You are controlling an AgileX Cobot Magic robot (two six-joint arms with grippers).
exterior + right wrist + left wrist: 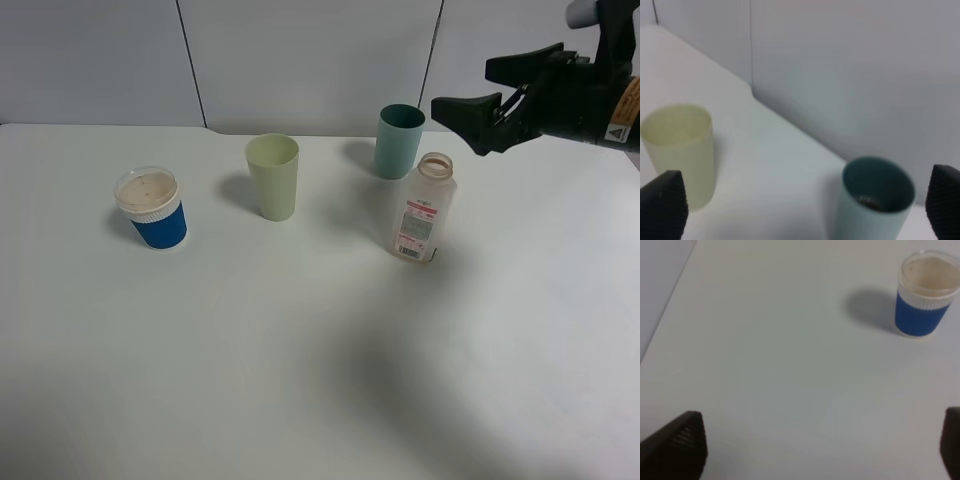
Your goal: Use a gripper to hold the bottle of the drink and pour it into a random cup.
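The bottle (424, 207) stands upright on the white table, clear plastic with a pinkish neck and a white label; it looks almost empty. My right gripper (462, 88) is open and empty, hovering above and to the right of the bottle, near the teal cup (400, 141). In the right wrist view the open gripper (802, 205) faces the teal cup (875, 207), which holds a small dark patch of drink (869, 201), and the pale yellow cup (680, 150). My left gripper (815, 450) is open and empty over the table, out of the exterior view.
A pale yellow cup (273, 176) stands left of the teal cup. A blue cup with a white rim (150, 208) stands at the left and also shows in the left wrist view (923, 292). A grey wall runs behind the table.
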